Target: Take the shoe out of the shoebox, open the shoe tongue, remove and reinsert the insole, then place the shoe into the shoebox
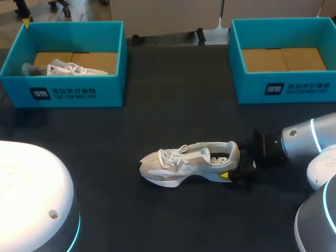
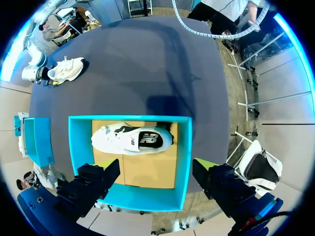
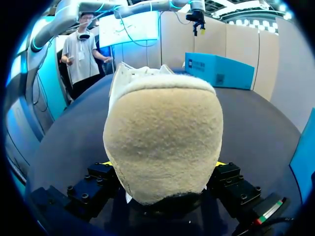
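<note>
- Your left box (image 1: 79,94) sits at the far left of the table (image 1: 173,100). A second shoe (image 1: 68,69) stands in it on its sole on the cardboard floor.
- The head view shows only part of that shoe over the box wall. The left wrist view looks straight down and gives you the whole of it (image 2: 130,140).
- Your left gripper (image 2: 156,164) hangs above the box's far wall (image 2: 184,157). Its fingers are wide apart and hold nothing.
- The head view catches just one yellow tip (image 1: 25,22) at the box's far corner. The right wrist view shows the gripper (image 3: 199,22) hanging high over the box (image 3: 221,71).
- The shoe (image 1: 189,160) you are working on stands upright on its sole mid-table, toe to the left, well apart from both boxes.
- Your right gripper (image 1: 235,169) comes in low from the right, fingers clamped on the heel, one on each side.
- In the head view you see one yellow tip by the sole. In the right wrist view the heel (image 3: 165,142) fills the gap between both fingers, the laces showing above it.
- The left wrist view shows this shoe (image 2: 66,69) and gripper (image 2: 42,73) small, at the table's far side.
- Your right box (image 1: 283,86) sits at the far right, showing only its cardboard floor.
</note>
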Controlling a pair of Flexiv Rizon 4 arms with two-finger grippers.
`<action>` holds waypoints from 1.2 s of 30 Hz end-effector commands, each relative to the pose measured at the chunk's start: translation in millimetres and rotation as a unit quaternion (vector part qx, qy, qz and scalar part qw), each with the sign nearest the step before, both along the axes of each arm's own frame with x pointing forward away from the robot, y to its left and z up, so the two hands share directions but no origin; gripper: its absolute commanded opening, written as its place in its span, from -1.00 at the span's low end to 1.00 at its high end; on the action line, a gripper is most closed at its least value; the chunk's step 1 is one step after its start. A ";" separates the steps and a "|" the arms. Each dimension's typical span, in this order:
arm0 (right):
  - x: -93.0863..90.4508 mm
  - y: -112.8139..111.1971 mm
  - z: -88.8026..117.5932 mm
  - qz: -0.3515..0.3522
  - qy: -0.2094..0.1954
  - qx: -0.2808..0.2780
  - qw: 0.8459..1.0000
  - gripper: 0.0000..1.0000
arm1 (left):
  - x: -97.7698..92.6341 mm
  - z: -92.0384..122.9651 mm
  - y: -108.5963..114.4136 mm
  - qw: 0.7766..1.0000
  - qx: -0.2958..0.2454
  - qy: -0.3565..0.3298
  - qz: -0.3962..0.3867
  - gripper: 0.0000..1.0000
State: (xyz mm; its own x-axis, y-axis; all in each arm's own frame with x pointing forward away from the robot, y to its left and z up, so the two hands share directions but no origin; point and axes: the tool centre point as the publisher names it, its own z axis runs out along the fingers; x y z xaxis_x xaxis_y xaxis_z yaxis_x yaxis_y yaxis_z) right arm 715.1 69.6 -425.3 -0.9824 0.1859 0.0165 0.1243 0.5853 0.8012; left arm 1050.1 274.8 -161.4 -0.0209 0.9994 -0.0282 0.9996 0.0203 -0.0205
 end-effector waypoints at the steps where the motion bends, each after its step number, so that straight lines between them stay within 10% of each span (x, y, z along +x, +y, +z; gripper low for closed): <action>1: 0.9 0.7 -1.3 -0.001 0.000 -0.003 1.000 -1.00 | 0.7 0.5 0.5 1.000 0.001 0.001 -0.001 1.00; 13: 0.9 0.7 -1.3 -0.001 0.000 -0.003 1.000 -1.00 | 0.7 0.5 0.5 1.000 0.001 0.001 -0.001 1.00; 19: 0.9 0.7 -1.3 -0.001 0.000 -0.003 1.000 -1.00 | -5.7 10.6 -45.6 0.972 0.051 0.055 0.222 1.00; 24: 0.9 0.7 -1.3 -0.001 0.000 -0.003 1.000 -1.00 | -14.9 15.3 -62.9 0.901 0.051 0.038 0.429 1.00; 30: 0.9 0.7 -1.3 -0.001 0.000 -0.003 1.000 -1.00 | -32.0 13.8 -80.1 0.750 0.014 -0.027 0.661 1.00; 36: 0.9 0.7 -1.3 -0.001 0.000 -0.003 1.000 -1.00 | -47.4 13.1 -118.1 0.684 0.034 -0.021 0.729 1.00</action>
